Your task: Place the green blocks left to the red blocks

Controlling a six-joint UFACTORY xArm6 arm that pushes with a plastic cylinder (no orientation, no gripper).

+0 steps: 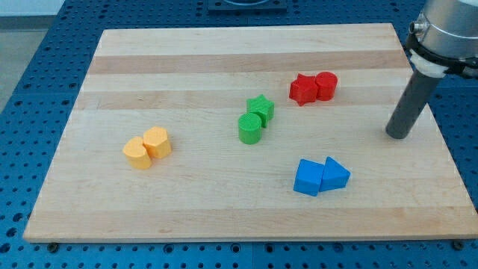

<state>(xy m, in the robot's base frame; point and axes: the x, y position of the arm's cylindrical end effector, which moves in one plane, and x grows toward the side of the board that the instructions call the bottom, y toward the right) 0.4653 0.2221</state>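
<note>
Camera view, rod tilted, my tip (398, 136) right of red blocks (314, 87)

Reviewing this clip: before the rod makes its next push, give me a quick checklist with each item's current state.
1. Green star and green cylinder touching as a pair: ok.
2. Red star and red cylinder together: ok.
3. Greens toward the view's left of the reds: ok.
4. My tip apart from all blocks, at the view's right: ok.
5. Blue blocks and yellow blocks away from the greens: ok.
</note>
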